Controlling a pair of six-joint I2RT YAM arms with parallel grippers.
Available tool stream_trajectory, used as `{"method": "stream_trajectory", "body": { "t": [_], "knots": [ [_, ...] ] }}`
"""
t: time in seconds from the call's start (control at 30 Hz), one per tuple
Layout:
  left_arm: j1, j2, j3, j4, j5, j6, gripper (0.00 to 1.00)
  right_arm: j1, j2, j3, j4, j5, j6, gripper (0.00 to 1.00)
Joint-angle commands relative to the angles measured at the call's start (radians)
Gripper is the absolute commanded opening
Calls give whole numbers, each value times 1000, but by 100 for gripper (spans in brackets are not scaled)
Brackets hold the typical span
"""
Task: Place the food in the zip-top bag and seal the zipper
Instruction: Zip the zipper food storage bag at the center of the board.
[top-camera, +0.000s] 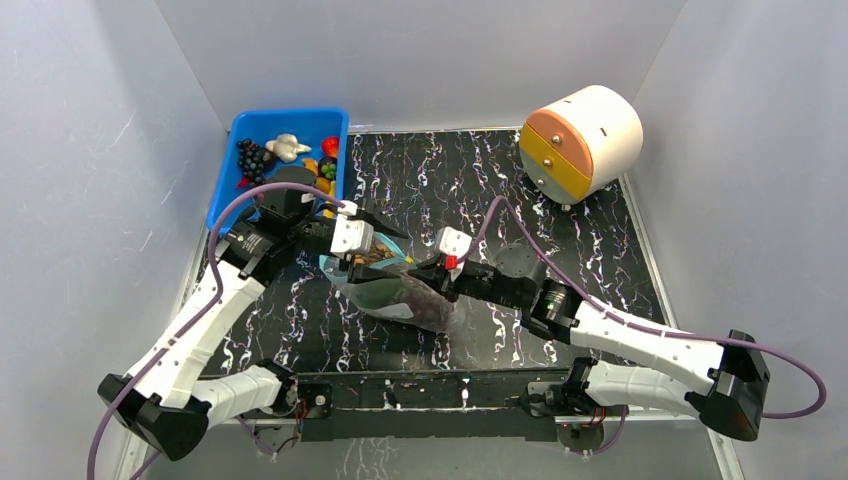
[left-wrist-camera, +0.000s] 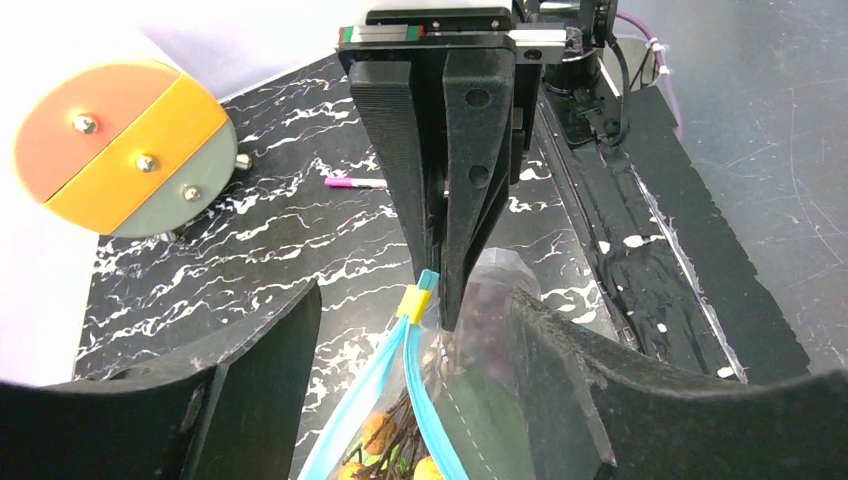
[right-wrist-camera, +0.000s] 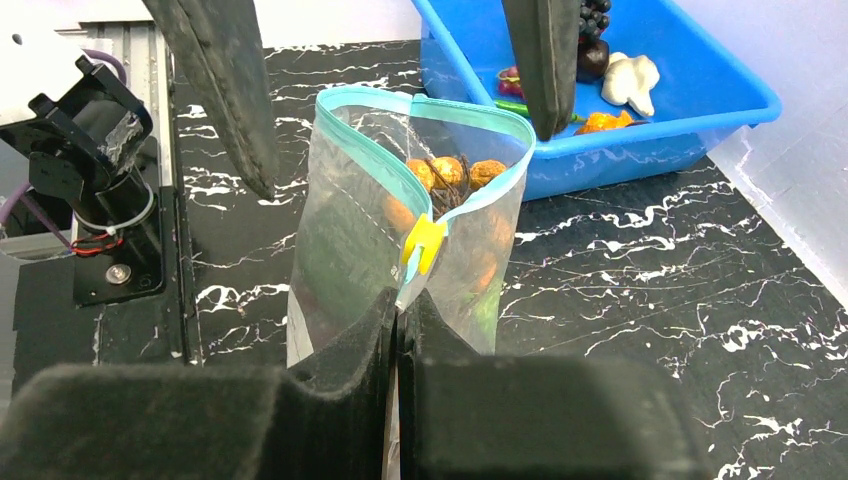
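Observation:
The zip-top bag (right-wrist-camera: 345, 230) stands upright at the table's middle (top-camera: 400, 298), its mouth gaping. The teal zipper (right-wrist-camera: 372, 96) runs round the mouth, with a yellow slider (right-wrist-camera: 423, 244) at the near end. Orange-brown pieces of food (right-wrist-camera: 452, 172) lie inside, with dark purple and green shapes lower down. My right gripper (right-wrist-camera: 400, 302) is shut on the bag's end seam just below the slider. My left gripper (right-wrist-camera: 405, 160) is open, one finger on each side of the mouth (left-wrist-camera: 414, 296). More food, a grape bunch (top-camera: 252, 157) and a pale piece (top-camera: 288, 147), lies in the bin.
The rigid blue bin (top-camera: 225, 190) sits at the back left, just behind my left arm. A round cream drawer unit (top-camera: 582, 140) with orange and yellow fronts stands at the back right. White walls close in the black marbled table (top-camera: 560, 220). A small pink stick (left-wrist-camera: 350, 183) lies on it.

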Motion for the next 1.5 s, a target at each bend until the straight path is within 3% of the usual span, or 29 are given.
{"method": "stream_trajectory", "body": {
  "t": [0.0,0.13,0.27,0.63,0.87,0.93,1.03,1.47],
  "knots": [
    [2,52,45,-82,79,113,64,-3,-8,101,-3,-16,-28,0],
    [2,90,76,-162,92,184,57,-3,-7,112,-17,-16,-31,0],
    [2,103,82,-140,94,165,44,-5,0,110,-17,-27,-33,0],
    [2,134,97,-183,126,188,37,-4,7,131,-28,-48,-30,0],
    [2,160,114,-201,124,211,17,-3,8,128,-34,-50,-28,0],
    [2,168,124,-219,137,225,18,-4,8,130,-38,-50,-31,0],
    [2,167,122,-228,149,230,33,-3,3,128,-27,-48,-31,0],
    [1,192,141,-257,152,241,29,-3,12,130,-24,-62,-28,0]
  ]
}}
